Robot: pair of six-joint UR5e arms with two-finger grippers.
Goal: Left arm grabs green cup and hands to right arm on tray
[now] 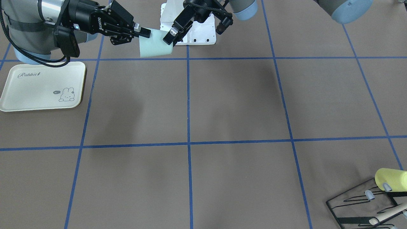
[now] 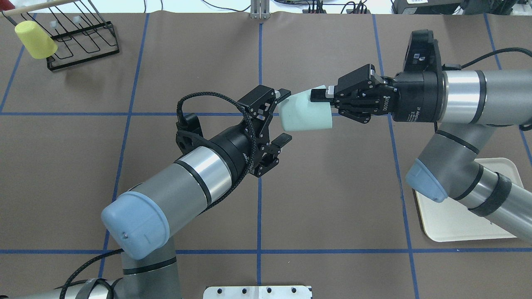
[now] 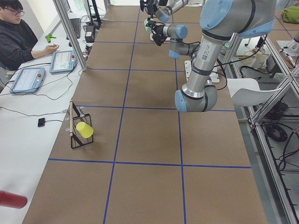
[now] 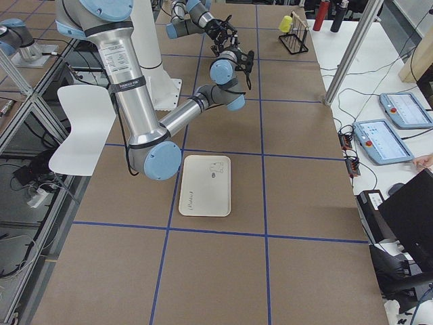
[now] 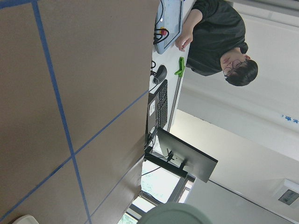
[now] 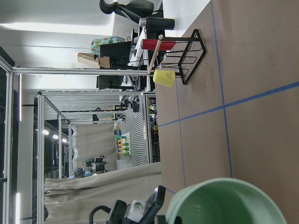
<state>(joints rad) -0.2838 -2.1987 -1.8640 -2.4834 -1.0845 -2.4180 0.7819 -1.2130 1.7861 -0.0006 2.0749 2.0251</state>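
Handover of the green cup (image 2: 305,116) in mid-air, well apart from the tray (image 1: 19,92), on the side of it towards the table's middle; cup held on its side, mouth turned tray-ward to the right gripper (image 2: 321,98) and base to the left gripper (image 2: 286,117), so that each claw can take one end without fouling the other; right gripper's fingers drawn together on the cup's wall at the rim, apparently bearing it alone; left gripper's fingers spread wide, one fingertip (image 2: 284,94) touching or just beside the cup's base, the other clear of it, holding nothing; judged stage: grip passed across, left arm free to back away, cup not yet carried to the tray, which lies partly under the right arm in the overhead view; yellow cup (image 2: 35,34) on its wire rack (image 2: 83,39) far from the tray, no part of the task.
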